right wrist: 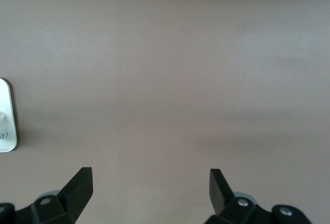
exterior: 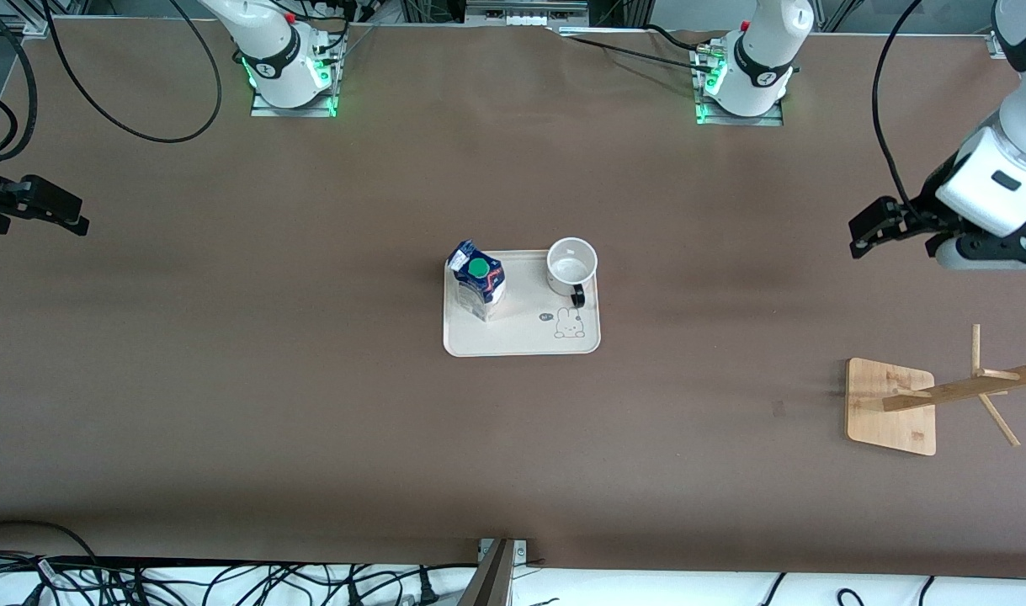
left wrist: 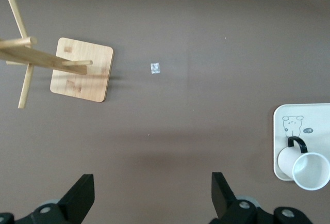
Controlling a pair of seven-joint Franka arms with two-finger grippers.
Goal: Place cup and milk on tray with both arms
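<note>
The cream-white tray with a rabbit drawing lies at the table's middle. The white cup with a black handle stands on it at the left arm's end. The dark-blue and white milk carton with a green cap stands on it at the right arm's end. My left gripper is open and empty, raised over bare table toward the left arm's end. My right gripper is open and empty, raised over bare table toward the right arm's end. The left wrist view shows the cup on the tray. The right wrist view shows only the tray's edge.
A wooden rack with a square bamboo base and slanted pegs stands toward the left arm's end, nearer the front camera than the left gripper; it also shows in the left wrist view. A small scrap lies on the table.
</note>
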